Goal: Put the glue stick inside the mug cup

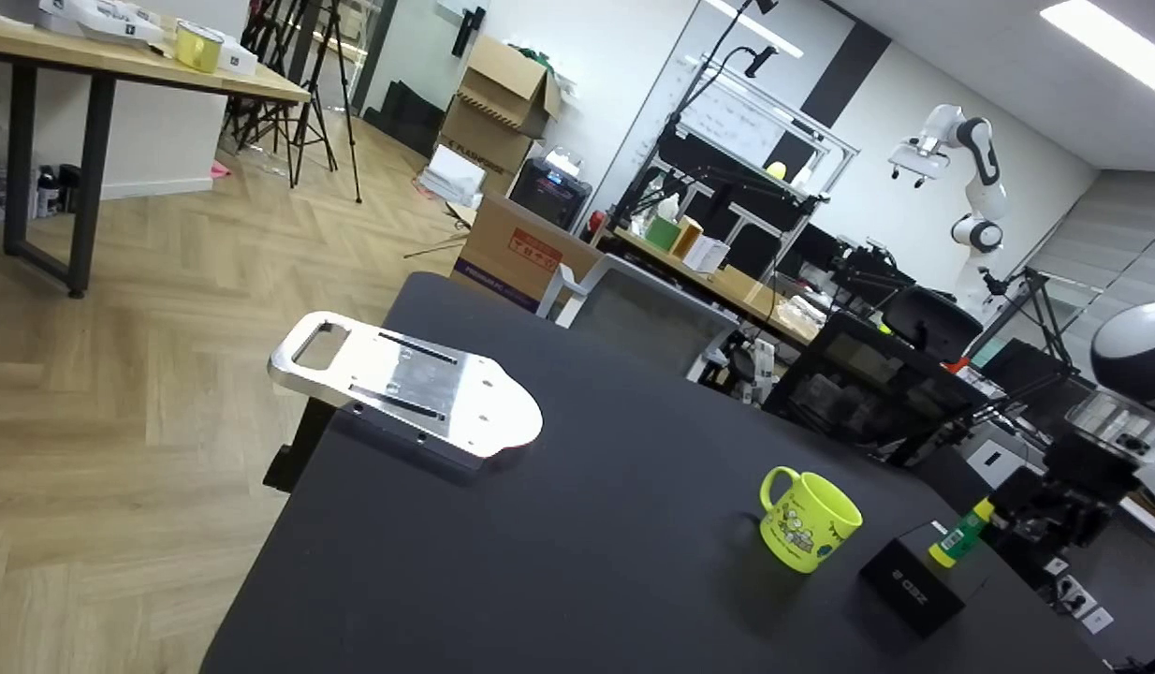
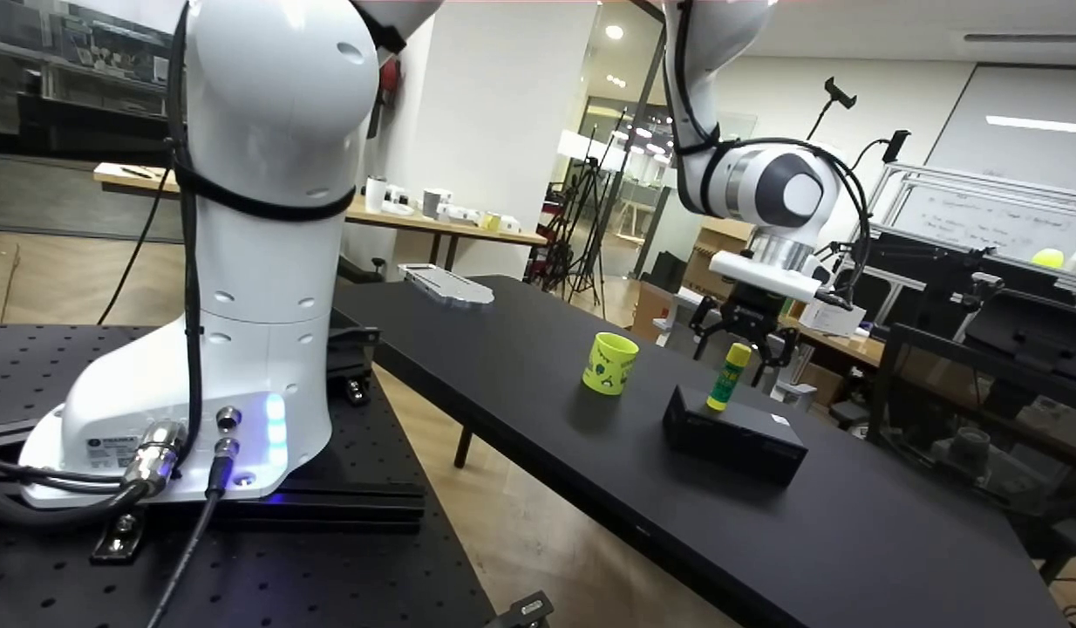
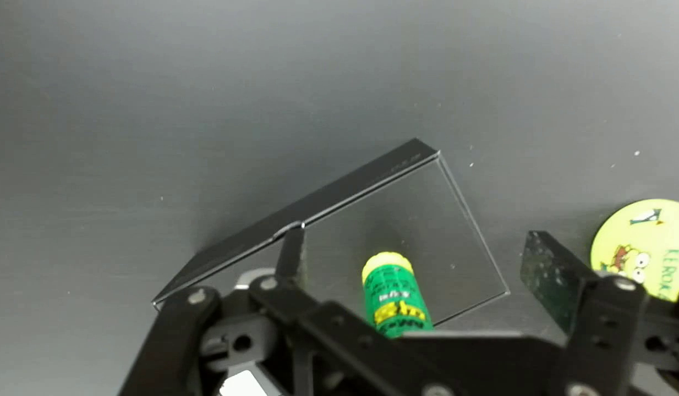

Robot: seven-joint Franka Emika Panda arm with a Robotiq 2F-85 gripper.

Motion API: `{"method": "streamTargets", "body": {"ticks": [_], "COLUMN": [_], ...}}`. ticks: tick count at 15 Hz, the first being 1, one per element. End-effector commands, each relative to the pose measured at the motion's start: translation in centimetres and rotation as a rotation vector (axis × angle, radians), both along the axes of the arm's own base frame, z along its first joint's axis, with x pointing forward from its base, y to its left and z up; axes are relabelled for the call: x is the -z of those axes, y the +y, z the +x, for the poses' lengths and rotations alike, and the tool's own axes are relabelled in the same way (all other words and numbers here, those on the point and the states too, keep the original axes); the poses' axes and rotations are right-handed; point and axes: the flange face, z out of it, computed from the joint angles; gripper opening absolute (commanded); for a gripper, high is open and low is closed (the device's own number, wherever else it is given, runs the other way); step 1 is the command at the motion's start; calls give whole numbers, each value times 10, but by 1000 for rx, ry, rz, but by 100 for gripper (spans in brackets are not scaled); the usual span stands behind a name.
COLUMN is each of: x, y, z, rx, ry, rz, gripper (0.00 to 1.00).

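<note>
The green glue stick with yellow ends stands upright on a black box in both exterior views [image 1: 961, 534] [image 2: 727, 381]. The yellow-green mug cup stands upright on the table beside the box [image 1: 807, 524] [image 2: 609, 364]. My gripper [image 2: 732, 359] is open and low over the box, with a finger on each side of the stick. In the wrist view, the glue stick [image 3: 395, 297] lies between the open fingers [image 3: 419, 258], apart from both and nearer the left one. Its upper part is hidden by the gripper body. Part of the mug [image 3: 642, 247] shows beyond the right finger.
The black box [image 1: 914, 585] also shows in the wrist view [image 3: 427, 220]. A white and grey metal slicer [image 1: 418, 384] lies at the table's far end [image 2: 446, 285]. The dark table [image 1: 577, 562] has chairs [image 1: 643, 304] along one side. The arm's base [image 2: 250, 366] stands beside the table.
</note>
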Motion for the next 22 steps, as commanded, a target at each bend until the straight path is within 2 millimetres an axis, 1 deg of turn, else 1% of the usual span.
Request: {"method": "streamTargets", "body": {"ticks": [1,2,3,4,6,7,9,10,11,12,13,15,17,18,19,20,21,22], "x": [6,5,1,-2,-11,-14,-21,-24,-27,-28,-28,-26,-21,-16,-11,-6,0,4], "y": [0,1,3,4,5,5,4,3,3,2,3,4,7,8,9,11,12,13], "z": [55,67,76,84,94,97,99,100,100,100,99,98,96,94,93,91,89,89], "rx": [17,14,11,6,14,21,36,37,31,30,36,36,36,34,34,36,37,40], "ry": [-20,-30,-44,-52,-42,-26,22,35,54,67,83,114,137,148,160,177,191,198], "rz": [8,9,16,22,28,29,36,32,33,35,36,37,41,45,47,48,48,50], "gripper": [100,100,75,74,60,51,39,31,75,71,71,82,96,99,100,100,74,75]}}
